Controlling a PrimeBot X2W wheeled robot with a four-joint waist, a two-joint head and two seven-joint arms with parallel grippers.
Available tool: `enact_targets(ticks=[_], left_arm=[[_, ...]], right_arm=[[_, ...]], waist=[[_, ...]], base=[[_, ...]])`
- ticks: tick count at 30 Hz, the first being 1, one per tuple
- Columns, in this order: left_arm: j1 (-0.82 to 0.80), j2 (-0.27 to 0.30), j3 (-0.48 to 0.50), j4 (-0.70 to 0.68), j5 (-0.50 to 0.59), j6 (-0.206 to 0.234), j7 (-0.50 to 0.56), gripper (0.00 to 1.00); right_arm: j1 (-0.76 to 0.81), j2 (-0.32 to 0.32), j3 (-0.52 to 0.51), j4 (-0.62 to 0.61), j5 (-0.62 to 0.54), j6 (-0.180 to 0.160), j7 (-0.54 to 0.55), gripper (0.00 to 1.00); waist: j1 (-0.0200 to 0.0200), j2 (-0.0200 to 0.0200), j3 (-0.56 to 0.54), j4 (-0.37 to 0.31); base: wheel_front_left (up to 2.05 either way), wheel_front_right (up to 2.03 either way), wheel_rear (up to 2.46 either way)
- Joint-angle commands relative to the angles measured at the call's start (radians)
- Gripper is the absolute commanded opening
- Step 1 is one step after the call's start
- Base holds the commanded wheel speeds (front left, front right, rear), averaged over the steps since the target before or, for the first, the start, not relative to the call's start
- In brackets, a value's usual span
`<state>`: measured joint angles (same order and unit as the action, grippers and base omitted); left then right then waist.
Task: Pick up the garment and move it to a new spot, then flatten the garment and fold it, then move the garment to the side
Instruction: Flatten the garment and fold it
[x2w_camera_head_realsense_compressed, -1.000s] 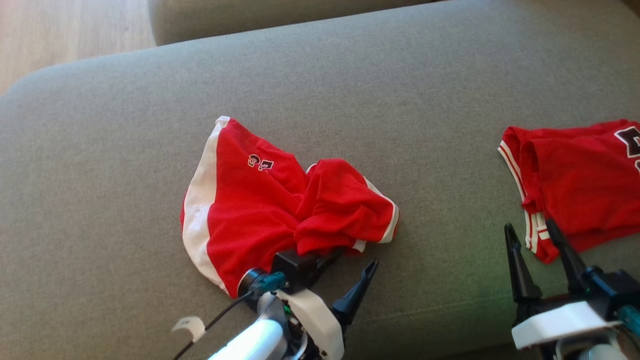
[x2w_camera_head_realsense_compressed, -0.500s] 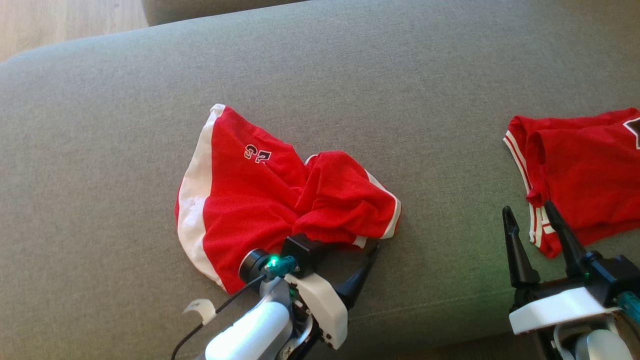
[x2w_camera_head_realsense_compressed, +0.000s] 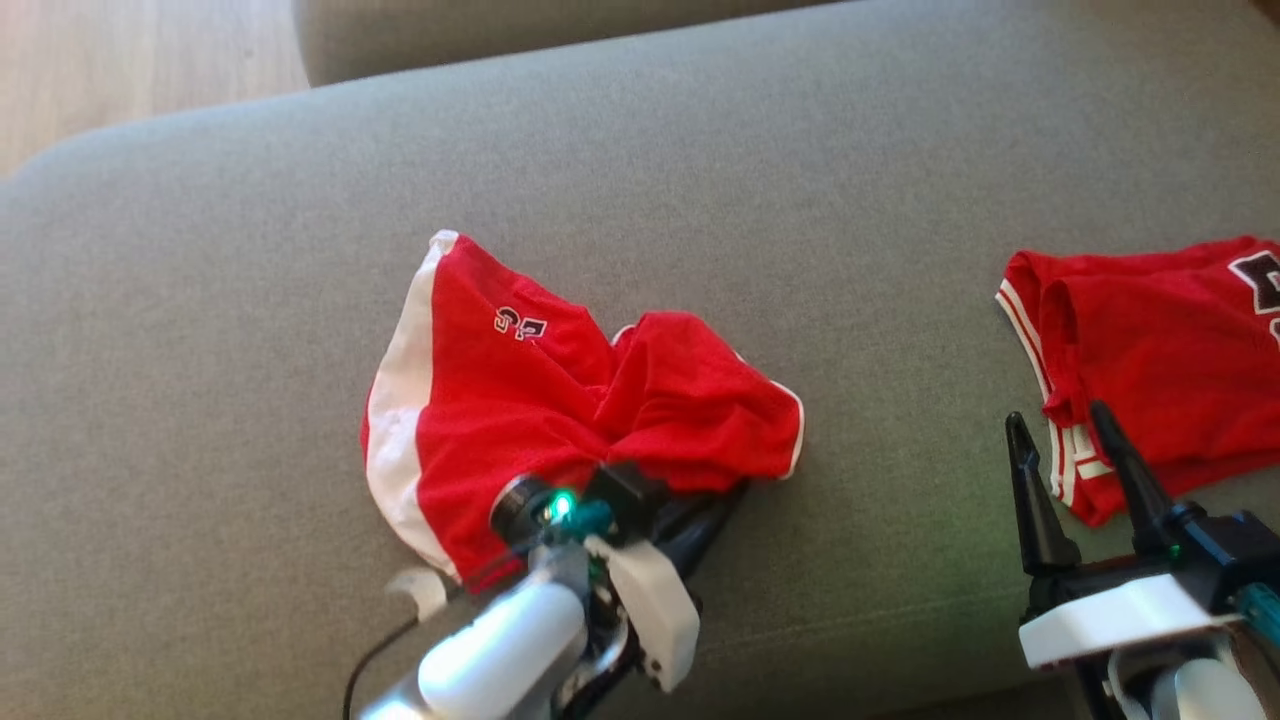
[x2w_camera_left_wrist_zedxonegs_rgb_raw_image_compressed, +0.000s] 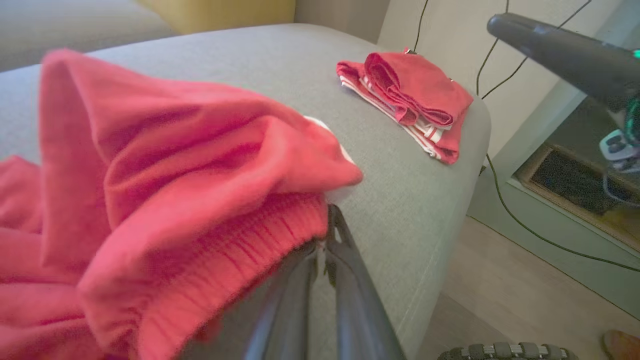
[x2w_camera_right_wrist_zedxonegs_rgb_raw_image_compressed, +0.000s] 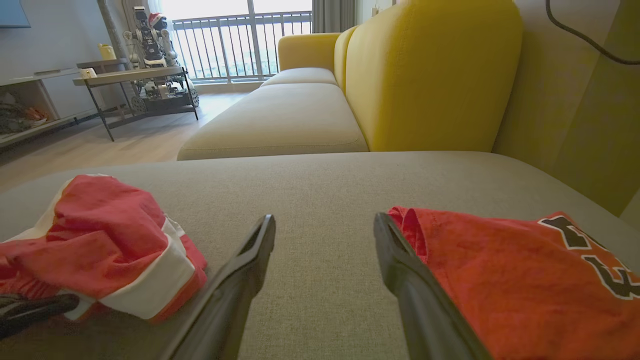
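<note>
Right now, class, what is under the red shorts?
The grey cushion shows all round the shorts. The left hand is shut on their near edge. Anything beneath the bunched cloth is covered.

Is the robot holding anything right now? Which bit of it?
Yes. The left gripper is shut on the red shorts, pinching the stretchy waistband at their near edge. The right gripper is open and holds nothing.
</note>
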<state>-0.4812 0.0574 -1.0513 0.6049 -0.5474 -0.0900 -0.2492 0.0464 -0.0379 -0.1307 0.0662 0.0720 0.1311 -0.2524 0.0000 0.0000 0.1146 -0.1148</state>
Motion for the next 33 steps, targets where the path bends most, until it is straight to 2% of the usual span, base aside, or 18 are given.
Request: enact_targets(ticks=[1,4,8,13,17,20,26,30,33], left_arm=[[-0.092,0.006,0.03,-0.032,-0.019,-0.015,0.004,0.0],[-0.155,0.037,0.03,-0.056,-0.036,-0.029,0.044,0.0],[-0.316,0.13,-0.028,-0.127,-0.072,-0.039,0.188,0.0],[-0.567,0.27,-0.182,-0.245,-0.22,-0.04,0.419,0.0],[-0.757,0.341,-0.221,-0.298,-0.311,-0.04,0.557,0.0],[-0.877,0.36,-0.227,-0.316,-0.339,-0.04,0.572,0.0],[-1.016,0.387,-0.228,-0.265,-0.377,-0.041,0.491,0.0],[-0.928,0.422,-0.229,-0.286,-0.42,-0.041,0.517,0.0],[-0.796,0.487,-0.229,-0.356,-0.456,-0.041,0.521,0.0]], right_arm=[[-0.023,-0.012,0.02,-0.036,0.01,0.0,-0.009,1.0],[-0.017,-0.012,0.023,-0.033,0.019,0.0,-0.009,1.0],[-0.012,-0.012,0.041,-0.024,0.04,0.0,-0.009,1.0],[-0.022,-0.012,0.077,-0.012,0.066,0.0,-0.009,1.0],[-0.031,-0.012,0.094,-0.006,0.08,0.0,-0.009,1.0],[-0.038,-0.012,0.101,-0.005,0.086,0.0,-0.009,1.0],[-0.032,-0.012,0.095,-0.009,0.084,0.0,-0.009,1.0],[-0.024,-0.012,0.087,-0.024,0.081,0.0,-0.009,1.0],[-0.017,-0.012,0.088,-0.032,0.076,0.0,-0.009,1.0]], waist=[[0.0,0.0,-0.026,0.005],[0.0,0.0,-0.046,0.004],[0.0,0.0,-0.078,-0.013],[0.0,0.0,-0.089,-0.062],[0.0,0.0,-0.086,-0.107],[0.0,0.0,-0.084,-0.131],[0.0,0.0,-0.1,-0.137],[0.0,0.0,-0.106,-0.106],[0.0,0.0,-0.105,-0.081]], base=[[0.0,0.0,0.0],[0.0,0.0,0.0],[0.0,0.0,0.0],[0.0,0.0,0.0],[0.0,0.0,0.0],[0.0,0.0,0.0],[0.0,0.0,0.0],[0.0,0.0,0.0],[0.0,0.0,0.0]])
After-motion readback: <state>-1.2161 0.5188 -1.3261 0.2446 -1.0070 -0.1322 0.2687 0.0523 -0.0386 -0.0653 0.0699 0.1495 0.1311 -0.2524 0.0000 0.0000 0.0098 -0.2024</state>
